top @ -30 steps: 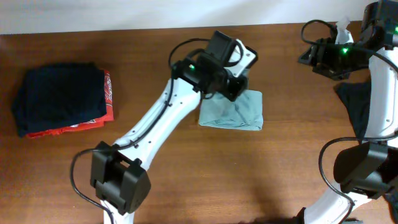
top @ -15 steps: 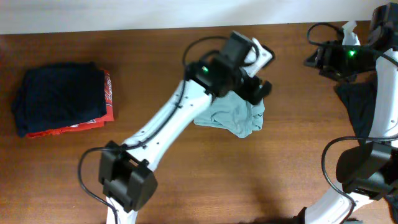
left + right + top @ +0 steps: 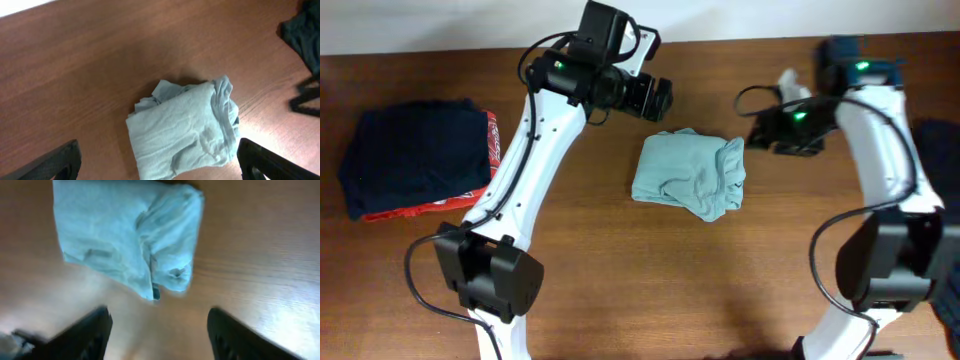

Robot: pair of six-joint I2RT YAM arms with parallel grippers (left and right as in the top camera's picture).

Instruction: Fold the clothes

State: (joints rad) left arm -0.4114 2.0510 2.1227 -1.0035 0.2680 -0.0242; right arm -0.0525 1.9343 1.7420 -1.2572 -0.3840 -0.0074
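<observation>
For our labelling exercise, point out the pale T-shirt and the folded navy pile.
pale T-shirt (image 3: 686,178), overhead view, middle of bundle.
folded navy pile (image 3: 415,160), overhead view, top layer.

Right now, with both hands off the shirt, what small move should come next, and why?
Probably bring the open right hand down onto the bunched right edge of the T-shirt; the fold looks rumpled there and that hand hovers closest.

A brown wooden desk (image 3: 620,290) carries a folded navy garment (image 3: 415,155) at its left end. It sits on a folded red one (image 3: 494,150), whose edge shows at the right and front. A loose dark garment (image 3: 938,150) lies crumpled at the right edge.
</observation>
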